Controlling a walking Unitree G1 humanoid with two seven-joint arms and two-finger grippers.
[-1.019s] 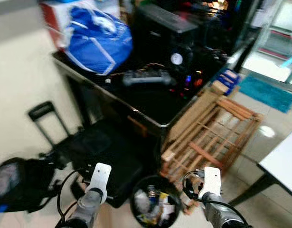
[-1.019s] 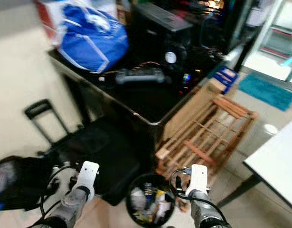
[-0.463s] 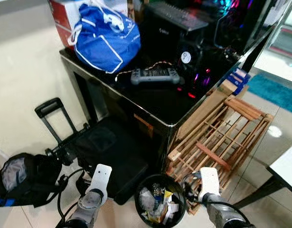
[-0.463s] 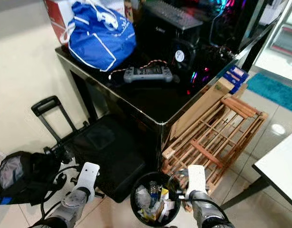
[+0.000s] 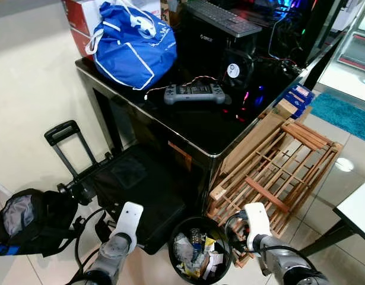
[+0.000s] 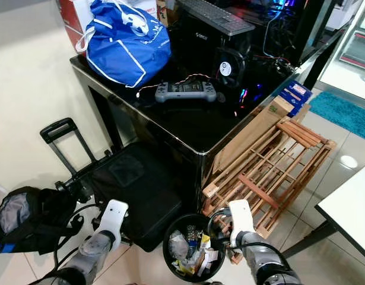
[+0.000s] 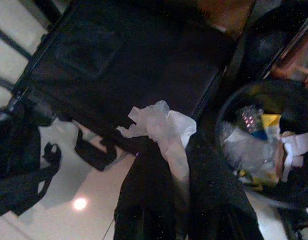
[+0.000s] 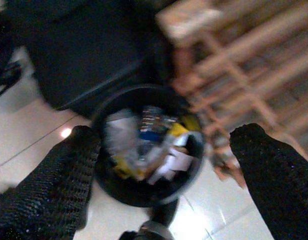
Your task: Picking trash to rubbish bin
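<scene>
A round black rubbish bin [image 5: 174, 262] stands on the tiled floor between my two arms, with paper and wrappers inside. In the left wrist view my left gripper [image 7: 171, 150] is shut on a crumpled white tissue [image 7: 161, 122], held beside the bin's rim [image 7: 229, 100] and over the black suitcase. My left arm [image 5: 124, 228] is just left of the bin. My right arm [image 5: 256, 228] is just right of it. In the right wrist view my right gripper [image 8: 168, 132] is open wide, with the bin [image 8: 101, 130] below between its fingers [image 8: 68, 170].
Behind the bin are a black wheeled suitcase [image 5: 137, 190] and a glossy black table [image 5: 188, 127] carrying a blue bag [image 5: 132, 44], a game controller [image 5: 194, 93] and computer gear. A wooden rack [image 5: 277, 172] leans at the right. A black backpack [image 5: 28, 219] lies at the left. A white table corner [image 5: 357, 208] juts in.
The blurred view has steadied and shifted a little, so the camera moved. My right wrist has come slightly closer to the bin. The left gripper's hold looks unchanged.
</scene>
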